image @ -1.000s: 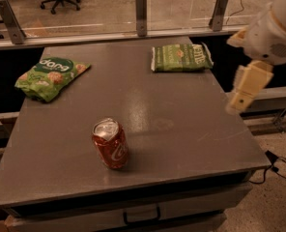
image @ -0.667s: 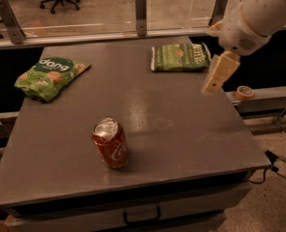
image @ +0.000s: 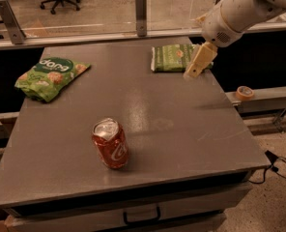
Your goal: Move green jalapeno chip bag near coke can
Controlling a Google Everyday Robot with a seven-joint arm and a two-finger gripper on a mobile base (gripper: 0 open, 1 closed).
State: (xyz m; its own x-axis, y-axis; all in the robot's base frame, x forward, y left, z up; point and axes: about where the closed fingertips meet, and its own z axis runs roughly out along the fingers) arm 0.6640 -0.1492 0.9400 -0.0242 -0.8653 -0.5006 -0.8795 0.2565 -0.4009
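The olive-green jalapeno chip bag (image: 171, 57) lies flat at the far right of the grey table (image: 181, 129). The red coke can (image: 110, 144) stands upright near the table's front, left of centre, with a dented silver top. My gripper (image: 193, 71) hangs from the white arm coming in from the upper right. It hovers high in front of the right end of the chip bag and covers that end. It holds nothing that I can see.
A brighter green bag with a dark round logo (image: 49, 77) lies at the far left of the table. A roll of tape (image: 244, 92) sits on the ledge right of the table. A rail with upright posts (image: 141, 13) runs behind the table.
The arm has swung left and towards the back of the table, bringing the gripper from beyond the right edge to high in front of the chip bag's right end. Bags and can have not moved.
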